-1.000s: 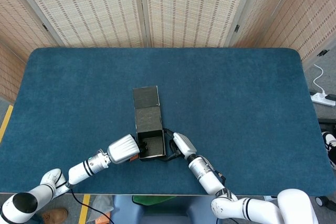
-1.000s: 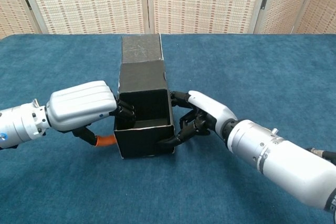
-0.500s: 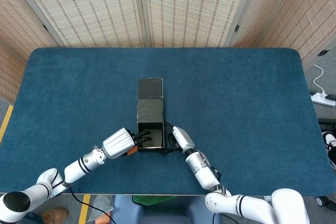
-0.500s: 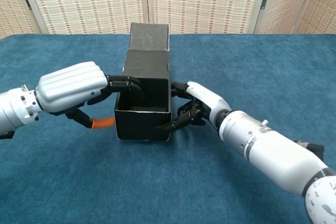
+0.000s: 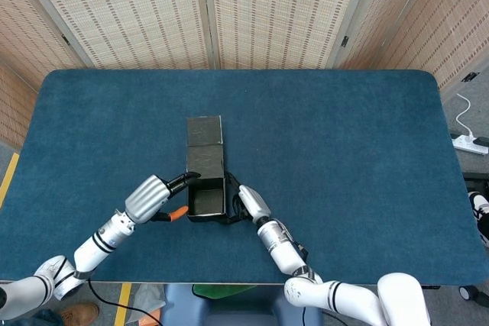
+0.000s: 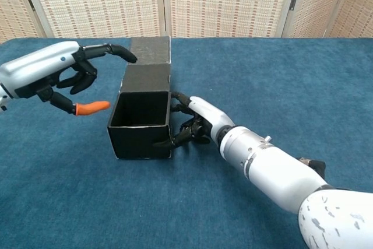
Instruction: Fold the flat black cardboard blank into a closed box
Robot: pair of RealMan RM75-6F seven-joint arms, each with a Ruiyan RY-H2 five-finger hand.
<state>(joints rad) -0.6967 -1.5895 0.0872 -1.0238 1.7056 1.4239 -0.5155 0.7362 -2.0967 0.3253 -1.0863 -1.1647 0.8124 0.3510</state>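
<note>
box (image 6: 140, 126) interior hollow, chest view only; right hand (image 6: 198, 122) alongside

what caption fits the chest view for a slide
Right hand steadies the open black box while the left hand hovers beside it.

What I can't make out from here

The box (image 6: 140, 126) floor is just black in both views, so I can't read the inside. My right hand (image 6: 198, 123) has its palm side hidden against the box wall. Left arm runs off the chest view edge, and the left hand (image 5: 149, 198) has its fingertips blending into black cardboard from above.
</note>
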